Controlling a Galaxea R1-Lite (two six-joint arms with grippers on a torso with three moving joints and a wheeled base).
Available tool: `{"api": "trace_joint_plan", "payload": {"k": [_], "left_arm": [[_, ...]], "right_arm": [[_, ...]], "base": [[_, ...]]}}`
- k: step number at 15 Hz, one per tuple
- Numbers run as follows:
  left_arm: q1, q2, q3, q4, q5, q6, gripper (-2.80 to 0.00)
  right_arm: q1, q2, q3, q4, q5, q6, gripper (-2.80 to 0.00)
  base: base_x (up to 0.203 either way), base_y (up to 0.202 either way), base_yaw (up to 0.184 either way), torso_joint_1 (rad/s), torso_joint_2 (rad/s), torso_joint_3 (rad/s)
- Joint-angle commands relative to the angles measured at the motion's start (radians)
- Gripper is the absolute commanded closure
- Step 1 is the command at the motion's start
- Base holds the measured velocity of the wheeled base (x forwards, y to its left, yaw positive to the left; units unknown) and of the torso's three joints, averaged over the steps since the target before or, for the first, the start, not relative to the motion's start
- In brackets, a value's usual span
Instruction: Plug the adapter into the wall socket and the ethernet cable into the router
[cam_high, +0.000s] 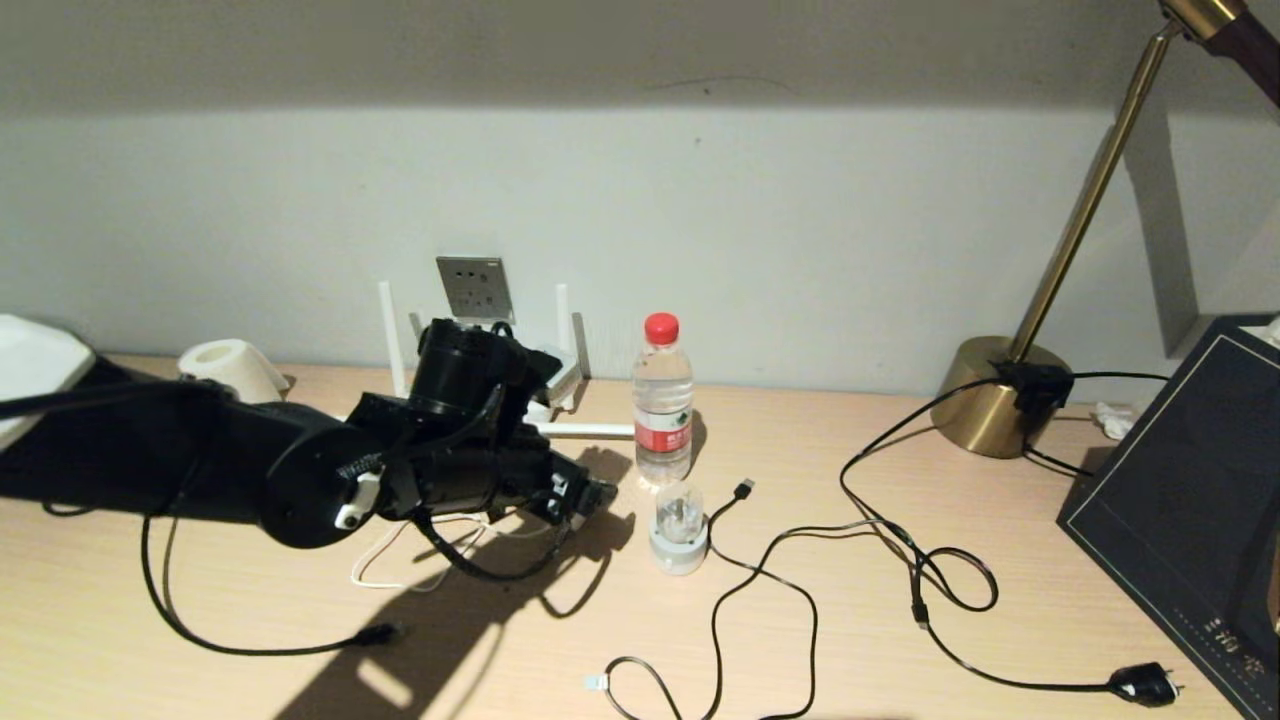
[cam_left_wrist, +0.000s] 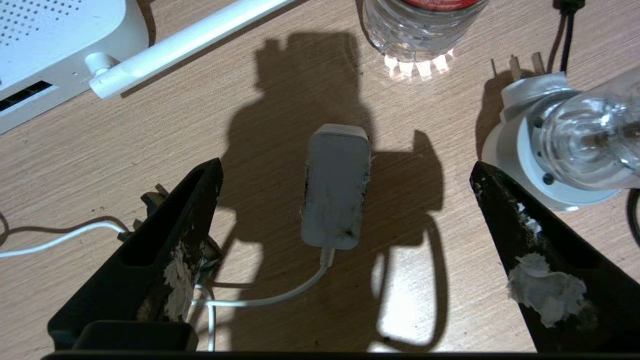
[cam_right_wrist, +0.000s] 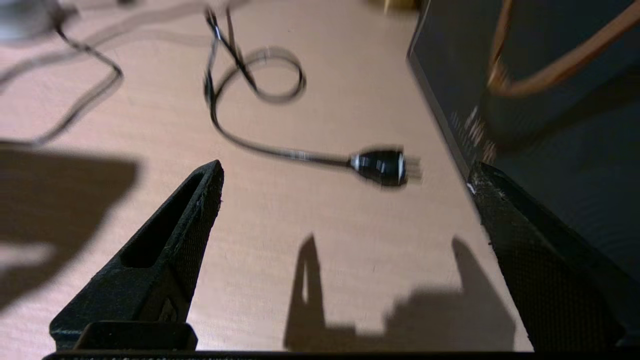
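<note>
The adapter (cam_left_wrist: 335, 185) lies flat on the wooden table, its thin white cord (cam_left_wrist: 260, 300) trailing back. My left gripper (cam_left_wrist: 346, 167) hovers over it, open, one finger on each side and neither touching. In the head view the left gripper (cam_high: 590, 497) hides the adapter; only the cord (cam_high: 375, 565) shows. The router (cam_left_wrist: 50, 45) is close by, one antenna (cam_high: 585, 430) lying flat. The wall socket (cam_high: 474, 288) is on the wall behind it. The ethernet cable's clear plug (cam_high: 597, 683) rests near the table's front edge. My right gripper (cam_right_wrist: 347, 169) is open and empty above the table.
A water bottle (cam_high: 663, 400) and a round white-and-clear gadget (cam_high: 678, 525) stand just right of the left gripper. A USB-tipped cable (cam_high: 743, 489), a black mains plug (cam_high: 1145, 685), a brass lamp base (cam_high: 990, 400) and a dark box (cam_high: 1190, 520) fill the right side.
</note>
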Motion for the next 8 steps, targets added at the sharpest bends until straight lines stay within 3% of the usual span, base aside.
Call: {"api": "trace_joint_plan", "payload": {"k": [1,5,8], "left_arm": [[-0.002,0.028,-0.002,-0.004,0.001,0.008,-2.8],[-0.003,0.041,-0.02,-0.001,0.001,0.015,-2.8],[-0.002,0.064,-0.037,-0.001,0.002,0.051,-2.8]], "right_arm": [[-0.004,-0.155,0.014,-0.004,0.006,-0.011,-2.8],[-0.009,-0.16,0.013,-0.002,0.015,-0.043,-2.8],[-0.009,-0.161,0.026,-0.033,0.042,-0.113,-2.8]], "base": [[0.0,0.0,0.0,0.0,0.0,0.0],[0.0,0.0,0.0,0.0,0.0,0.0],[0.0,0.0,0.0,0.0,0.0,0.0]]}}
